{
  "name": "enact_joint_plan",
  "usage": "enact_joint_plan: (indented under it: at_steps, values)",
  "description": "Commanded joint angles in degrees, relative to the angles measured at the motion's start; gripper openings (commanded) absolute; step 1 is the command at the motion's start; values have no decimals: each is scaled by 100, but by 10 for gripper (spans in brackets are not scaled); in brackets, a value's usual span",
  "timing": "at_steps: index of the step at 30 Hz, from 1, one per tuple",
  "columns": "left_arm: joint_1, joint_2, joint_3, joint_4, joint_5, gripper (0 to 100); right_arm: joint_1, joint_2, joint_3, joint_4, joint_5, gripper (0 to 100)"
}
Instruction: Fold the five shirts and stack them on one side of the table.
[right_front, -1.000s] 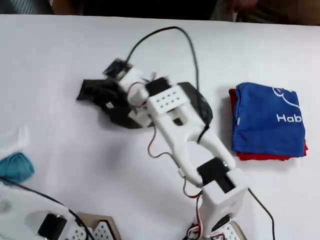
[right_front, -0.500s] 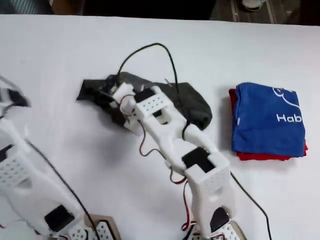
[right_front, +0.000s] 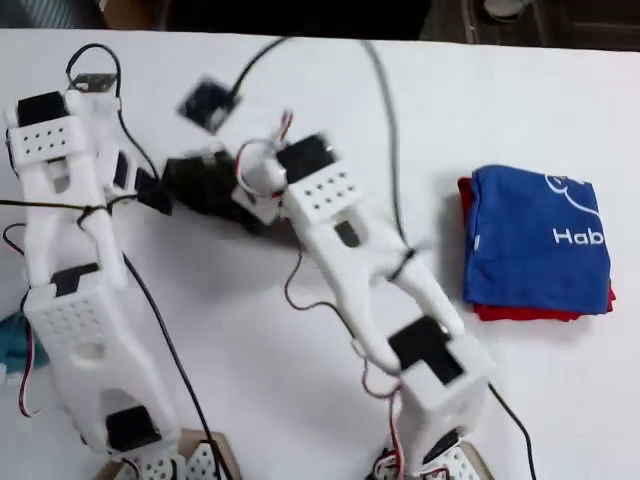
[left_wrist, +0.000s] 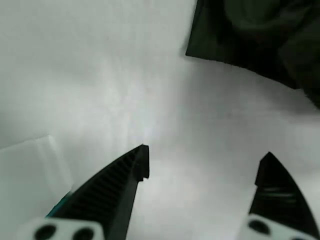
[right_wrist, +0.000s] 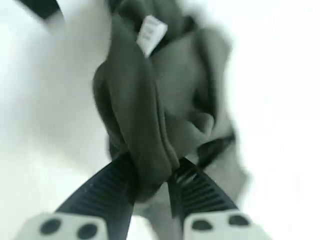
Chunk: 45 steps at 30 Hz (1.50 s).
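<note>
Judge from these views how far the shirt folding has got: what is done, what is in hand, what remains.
Done: a folded blue shirt lies on a folded red shirt at one side of the white table. In hand: the right gripper is shut on a bunched dark grey shirt; the left gripper hangs open near it. Left: folding and stacking that shirt, and likely the crumpled teal cloth.

White table (right_front: 480, 90). Black shirt (right_front: 200, 185) crumpled, far centre-left. Red shirt (right_front: 520, 313) folded flat at right, blue shirt (right_front: 535, 240) folded on top. Teal cloth (right_front: 8, 335) at left edge, mostly hidden.
</note>
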Motion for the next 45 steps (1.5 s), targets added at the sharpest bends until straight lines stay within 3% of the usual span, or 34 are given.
enact_joint_plan:
  at_steps: [1,7,17,23,27,31,37,45]
  values:
    - [18,-44,22,-18,35,354,92,-1007,-1099,462,0,21]
    - [18,-44,22,0,35,354,277,-1226,-1477,901,9,21]
    - [70,273,13,-9,35,354,1684,-119,-835,901,70,31]
    - [413,932,-48,-176,281,354,1938,593,-615,910,378,208]
    - [730,1116,-48,-422,484,354,2062,611,-1055,831,325,230]
    - [985,1116,-48,-615,659,354,1745,523,-1521,866,70,230]
    - [967,1187,13,-1064,1108,354,646,980,-1336,752,-211,230]
    - [651,1741,-31,-1108,2558,354,92,2009,-1354,233,-167,230]
